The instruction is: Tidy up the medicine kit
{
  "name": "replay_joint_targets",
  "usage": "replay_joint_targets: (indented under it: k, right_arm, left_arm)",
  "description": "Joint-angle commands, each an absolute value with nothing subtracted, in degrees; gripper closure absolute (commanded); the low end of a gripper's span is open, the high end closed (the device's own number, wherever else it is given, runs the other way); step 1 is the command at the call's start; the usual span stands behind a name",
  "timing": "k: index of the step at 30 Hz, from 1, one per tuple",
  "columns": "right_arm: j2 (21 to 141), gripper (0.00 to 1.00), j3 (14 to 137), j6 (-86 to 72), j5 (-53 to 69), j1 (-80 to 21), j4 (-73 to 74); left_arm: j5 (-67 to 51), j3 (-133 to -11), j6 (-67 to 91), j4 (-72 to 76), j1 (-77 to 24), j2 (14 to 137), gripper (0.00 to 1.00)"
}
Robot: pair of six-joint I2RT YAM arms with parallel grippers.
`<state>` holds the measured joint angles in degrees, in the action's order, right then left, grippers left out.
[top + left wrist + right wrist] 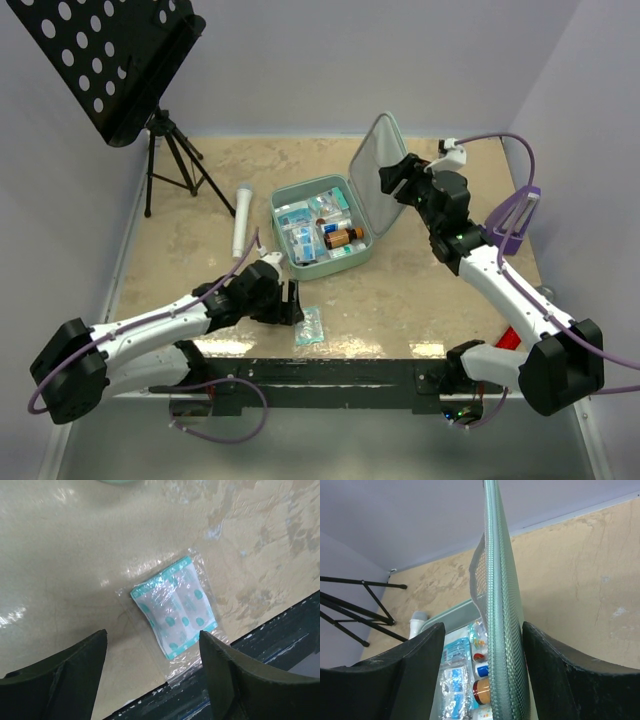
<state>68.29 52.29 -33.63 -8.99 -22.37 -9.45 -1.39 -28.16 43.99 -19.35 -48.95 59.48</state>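
The flat plaster packet [175,612] lies at the table's near edge, its clear bag reaching the dark rail, so a scraping pinch could nudge it over. The upright lid [502,605] could swing shut or drag the medicine kit [310,184], which sits open mid-table, if pushed unevenly.

The left gripper [152,660] hangs wide open over the packet, holding nothing. The right gripper [392,178] straddles the lid's edge, part open: 1 finger looks to be against it, with a gap on the other side.
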Motion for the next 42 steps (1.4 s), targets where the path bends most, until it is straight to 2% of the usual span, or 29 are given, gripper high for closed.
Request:
replay_joint_targets:
  k: [1,6,15,22,26,32,42]
  right_arm:
    - [67.06,0.32,53.70,-31.55,-7.73,-22.06,-8.17]
    - [67.06,0.32,53.26,-31.55,-7.56,-22.06,-8.09]
    - [66.88,0.32,53.79,-31.11,-7.82,-22.06,-6.95]
    - [66.36,0.32,53.35,-30.50,-8.44,-22.15,-6.24]
    - [66.18,0.32,52.82,-30.32,-8.44,-22.15,-6.07]
    - [66.01,0.31,53.17,-30.32,-8.00,-22.15,-5.80]
    - [65.65,0.26,54.14,-30.67,-3.53,-22.06,-5.10]
  left_arm:
    - [-0.26,-27.86,46.31,-17.93,-52.02,62.48,0.24]
    - [-0.26,-27.86,47.81,-15.56,-55.10,67.66,0.30]
    - [9.13,-33.31,47.99,-21.00,-59.41,76.37,0.31]
    - [11.95,-33.49,48.08,-22.50,-60.64,82.43,0.53]
    - [11.95,-32.43,48.51,-21.36,-60.64,83.85,0.74]
    - [13.36,-31.99,49.13,-22.32,-60.64,79.29,1.00]
    - [13.97,-35.76,50.10,-29.08,-60.21,59.26,1.00]
